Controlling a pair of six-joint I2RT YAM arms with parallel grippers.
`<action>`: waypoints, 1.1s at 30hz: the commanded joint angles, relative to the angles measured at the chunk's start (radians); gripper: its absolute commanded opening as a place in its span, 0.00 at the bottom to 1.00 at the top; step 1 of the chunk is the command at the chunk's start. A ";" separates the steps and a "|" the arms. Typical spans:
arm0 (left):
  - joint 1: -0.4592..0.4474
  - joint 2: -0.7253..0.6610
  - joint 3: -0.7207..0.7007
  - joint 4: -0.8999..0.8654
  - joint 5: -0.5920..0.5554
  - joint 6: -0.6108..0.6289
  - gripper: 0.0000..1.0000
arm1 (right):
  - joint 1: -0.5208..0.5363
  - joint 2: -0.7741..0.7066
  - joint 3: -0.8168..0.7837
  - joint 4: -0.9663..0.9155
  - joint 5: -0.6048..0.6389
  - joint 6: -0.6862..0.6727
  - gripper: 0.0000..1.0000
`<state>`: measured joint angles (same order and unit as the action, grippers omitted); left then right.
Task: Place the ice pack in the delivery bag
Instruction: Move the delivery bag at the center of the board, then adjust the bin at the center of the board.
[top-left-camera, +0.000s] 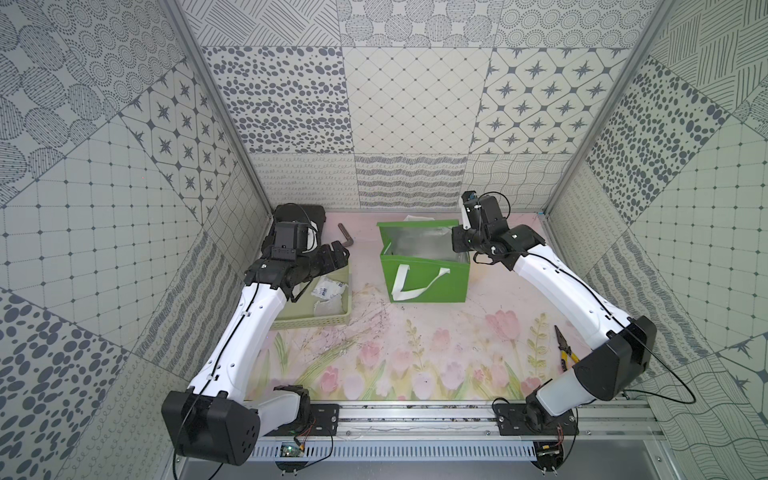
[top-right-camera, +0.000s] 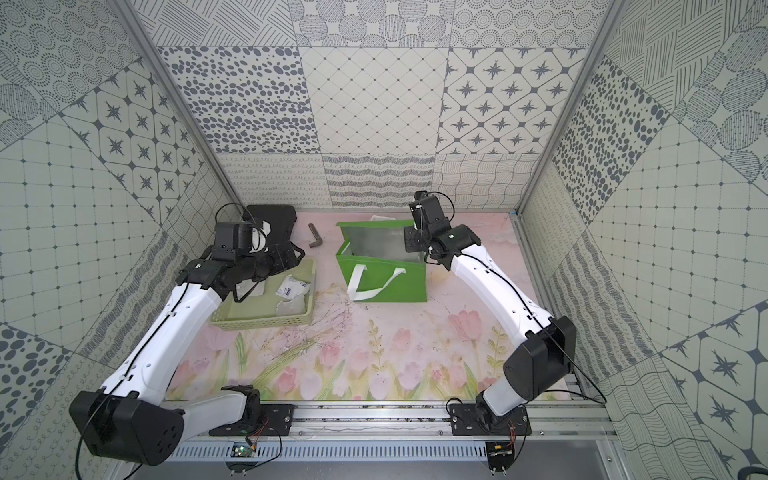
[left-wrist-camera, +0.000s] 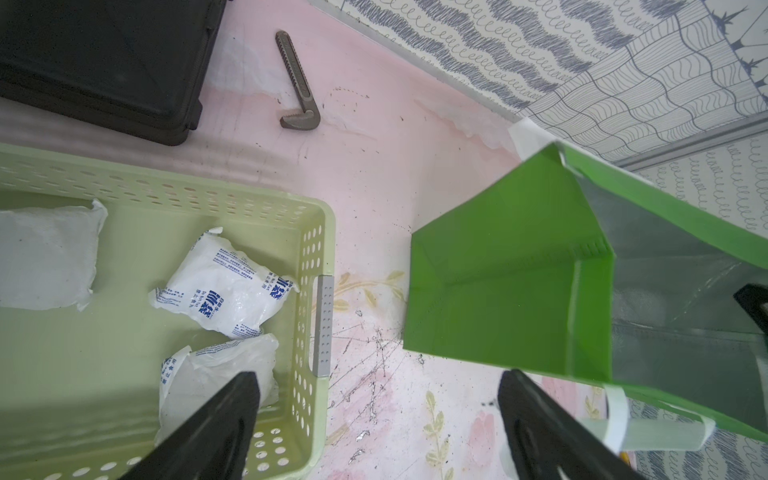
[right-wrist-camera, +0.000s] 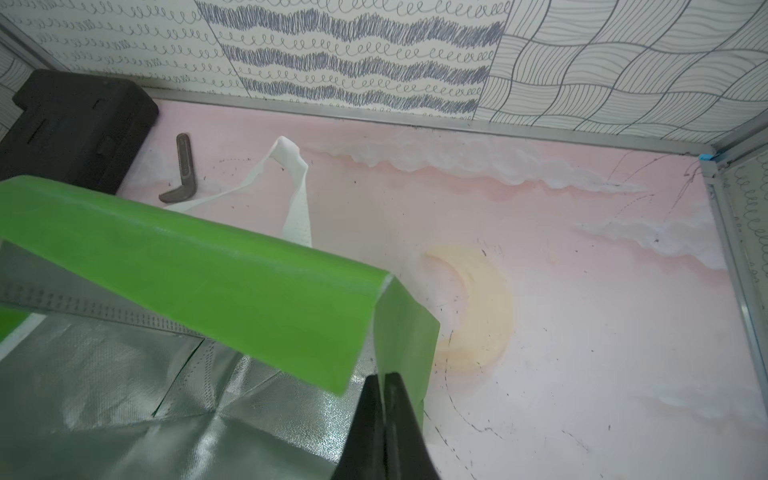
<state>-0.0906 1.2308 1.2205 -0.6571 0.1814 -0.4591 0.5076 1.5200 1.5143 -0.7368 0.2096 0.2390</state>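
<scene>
Three ice packs (left-wrist-camera: 224, 282), all in the pale green basket (left-wrist-camera: 324, 232) on the left, none in the bag yet. Behind it a black case (left-wrist-camera: 104, 62), not involved.

Over the basket's bag-side wall hangs the left gripper (left-wrist-camera: 378, 380): jaws spread wide, nothing btwn them. One finger (left-wrist-camera: 220, 424) is above the nearest pack, the other over bare mat. Reads as lining up a pick, no contact yet. The blue-print pack touches that nearest one; the third lies well apart at the basket's other end.

Btwn case and bag there's a bent metal bar (left-wrist-camera: 297, 83) on the mat, clear of both.

Mid-table stands the delivery bag (top-left-camera: 428, 282), upright, mouth up, silver lining showing. Inside looks empty as far as visible. Near handle is flopped down the front.

At the bag's right wall, the right gripper (right-wrist-camera: 384, 380) is pressed together on the rim, pinching the green fabric. Prob. reason: a soft tote sags, so this arm keeps the mouth open + stops the bag sliding when a pack drops in.

Far right, pliers (top-left-camera: 565, 349), out of the way.

Risk: packs look slick + floppy, and two of them touch, so a double grab is possible.
</scene>
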 joint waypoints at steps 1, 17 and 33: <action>-0.024 0.000 0.022 -0.054 0.038 0.027 0.94 | -0.031 -0.057 -0.105 0.065 -0.121 -0.061 0.00; -0.054 -0.040 -0.048 -0.154 0.028 0.085 0.89 | -0.129 -0.069 -0.169 0.160 -0.267 -0.074 0.00; -0.046 0.114 -0.077 -0.200 -0.146 0.060 0.88 | -0.128 -0.116 -0.216 0.160 -0.247 -0.045 0.53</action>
<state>-0.1417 1.2808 1.1435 -0.8131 0.1360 -0.4114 0.3767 1.4406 1.3151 -0.6086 -0.0437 0.1799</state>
